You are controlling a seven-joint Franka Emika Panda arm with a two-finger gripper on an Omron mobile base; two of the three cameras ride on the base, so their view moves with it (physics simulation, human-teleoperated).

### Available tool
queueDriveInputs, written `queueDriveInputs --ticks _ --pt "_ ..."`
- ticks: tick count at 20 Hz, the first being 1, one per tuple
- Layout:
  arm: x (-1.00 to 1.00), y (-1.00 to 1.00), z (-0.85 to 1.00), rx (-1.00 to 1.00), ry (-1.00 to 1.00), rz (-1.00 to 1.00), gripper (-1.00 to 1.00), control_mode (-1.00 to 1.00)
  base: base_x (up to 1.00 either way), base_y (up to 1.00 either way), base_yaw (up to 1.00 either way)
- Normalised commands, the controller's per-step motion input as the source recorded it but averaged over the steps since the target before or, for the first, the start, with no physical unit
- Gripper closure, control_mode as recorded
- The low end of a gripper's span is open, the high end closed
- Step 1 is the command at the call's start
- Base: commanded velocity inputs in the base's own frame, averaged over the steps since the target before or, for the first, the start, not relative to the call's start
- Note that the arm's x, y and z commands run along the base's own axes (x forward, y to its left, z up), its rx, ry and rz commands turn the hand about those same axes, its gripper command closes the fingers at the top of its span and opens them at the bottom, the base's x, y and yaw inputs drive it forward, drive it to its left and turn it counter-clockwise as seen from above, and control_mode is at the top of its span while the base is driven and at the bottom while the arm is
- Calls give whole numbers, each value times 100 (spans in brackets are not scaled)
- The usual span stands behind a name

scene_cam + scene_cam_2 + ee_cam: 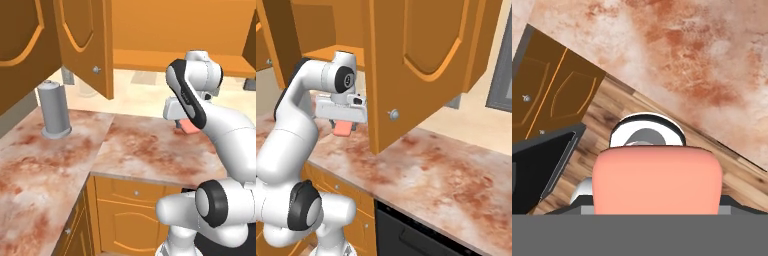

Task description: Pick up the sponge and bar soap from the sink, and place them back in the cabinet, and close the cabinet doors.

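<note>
The bar soap point(657, 181) is the closest thing in the hand view. It is a pink block with round corners, and it fills the bottom middle of that view. The jaws are closed on the bar soap and hold it up in the air.

In the left base view, a bit of the bar soap point(188, 127) peeks out under the white hand, just above the bench point(145, 145). In the right base view, the bar soap point(342, 128) hangs under the gripper point(344, 125), above the edge of the bench point(446, 170). It is not touching the bench.

The bench is speckled red, brown and cream. Below the soap, in the hand view, you can see the bench top point(677, 55), a wooden floor point(612, 112) and brown cupboard fronts point(552, 95).

The cabinet doors are open. In the right base view one big orange door point(421, 65) with a curved panel and a small silver knob point(393, 114) hangs just beside the gripper, on its right. In the left base view an open door point(85, 40) with a knob point(96, 70) hangs over the bench, well to the left of the arm. The cabinet point(200, 35) shelf point(150, 59) is behind the arm.

A grey round can point(54, 110) stands upright on the bench on the left side, under the open door.

Orange drawers point(132, 200) sit under the bench.
</note>
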Motion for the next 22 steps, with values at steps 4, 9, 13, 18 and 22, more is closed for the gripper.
queueDriveInputs --ticks 4,9,13,18,22 --pt "0 0 0 0 0 0 100 100 28 35 4" --pt "0 0 0 0 0 0 100 100 26 33 2" --pt "0 0 0 0 0 0 100 100 12 24 1" --pt "0 0 0 0 0 0 100 100 25 12 0" --pt "0 0 0 0 0 0 100 100 33 2 0"
